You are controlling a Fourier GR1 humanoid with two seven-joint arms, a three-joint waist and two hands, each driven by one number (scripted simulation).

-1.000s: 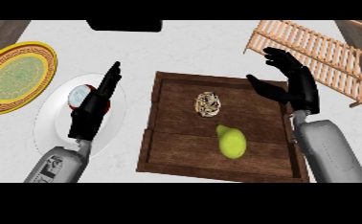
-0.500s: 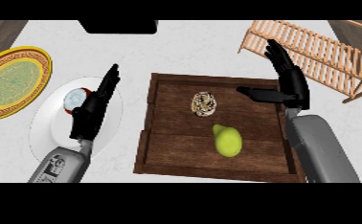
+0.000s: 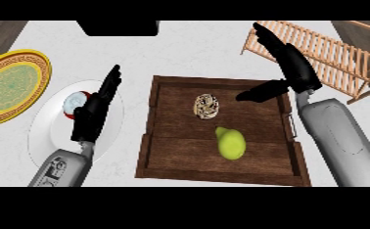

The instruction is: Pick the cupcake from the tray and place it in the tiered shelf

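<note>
A: Hands? Right hand (image 3: 292, 69) has straight fingers, thumb out over the tray (image 3: 168, 87) corner, grasping nothing. Left hand (image 3: 95, 109) is flat and relaxed over a white plate (image 3: 45, 129).

B: Cupcake (image 3: 206, 106)'s on the tray, pear (image 3: 230, 143) at its 5 o'clock, shelf (image 3: 329, 57) at 2.

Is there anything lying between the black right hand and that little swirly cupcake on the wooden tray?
In the head view, only bare tray floor separates the black right hand from the swirl-topped cupcake.
</note>
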